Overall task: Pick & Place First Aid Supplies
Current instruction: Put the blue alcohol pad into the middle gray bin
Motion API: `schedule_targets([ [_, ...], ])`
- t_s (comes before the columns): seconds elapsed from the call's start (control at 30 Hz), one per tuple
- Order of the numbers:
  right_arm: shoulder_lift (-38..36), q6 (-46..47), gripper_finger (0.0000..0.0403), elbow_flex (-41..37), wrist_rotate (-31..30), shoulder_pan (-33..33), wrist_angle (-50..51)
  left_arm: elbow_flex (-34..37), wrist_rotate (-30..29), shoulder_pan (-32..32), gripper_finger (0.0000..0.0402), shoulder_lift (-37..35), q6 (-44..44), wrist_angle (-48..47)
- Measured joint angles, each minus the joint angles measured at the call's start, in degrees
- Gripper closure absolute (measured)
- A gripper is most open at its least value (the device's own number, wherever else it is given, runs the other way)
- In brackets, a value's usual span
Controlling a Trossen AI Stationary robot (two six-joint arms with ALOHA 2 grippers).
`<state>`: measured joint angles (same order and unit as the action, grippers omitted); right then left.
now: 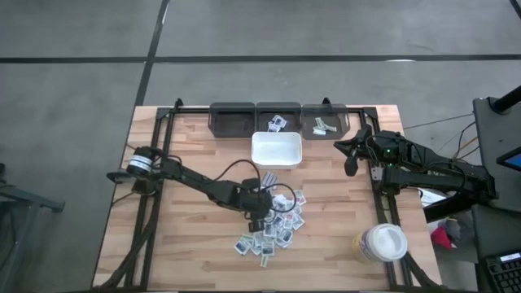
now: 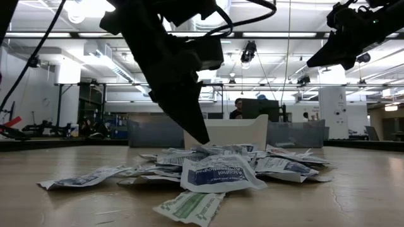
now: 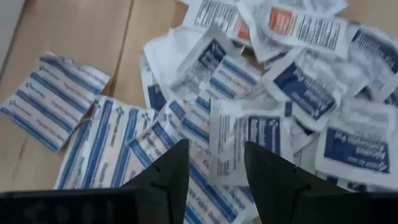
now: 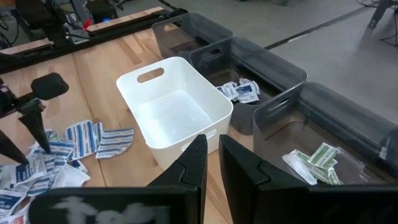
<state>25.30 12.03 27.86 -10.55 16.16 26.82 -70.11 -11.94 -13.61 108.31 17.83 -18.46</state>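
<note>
High view shows us the packets (image 1: 273, 228) heaped flat mid-table, long axes every way. Our left claw (image 1: 259, 216) stands spread over them; lower packets hidden. Right claw (image 1: 352, 155) nearly pressed together, empty.

Grey concrete floor (image 1: 73, 122), ceiling lights (image 2: 88, 7)

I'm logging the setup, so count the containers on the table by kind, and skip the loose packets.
Dark grey bins: 3
White tray: 1
White-lidded jar: 1
Total: 5
</note>
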Motion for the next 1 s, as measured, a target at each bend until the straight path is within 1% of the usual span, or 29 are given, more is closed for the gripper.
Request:
schedule_targets([
  [0.23, 0.0, -0.2, 0.0364, 0.0, 0.0, 0.0, 0.0, 0.0, 1.8, 1.1, 0.0256, 1.2, -0.1, -0.2],
  [0.4, 0.0, -0.2, 0.0364, 0.0, 0.0, 0.0, 0.0, 0.0, 3.9, 1.6, 0.0271, 2.1, 0.2, -0.5],
  [1.0, 0.0, -0.1, 0.0364, -0.1, 0.0, 0.0, 0.1, 0.0, 4.6, 1.6, 0.0391, 2.1, 0.4, -0.6],
])
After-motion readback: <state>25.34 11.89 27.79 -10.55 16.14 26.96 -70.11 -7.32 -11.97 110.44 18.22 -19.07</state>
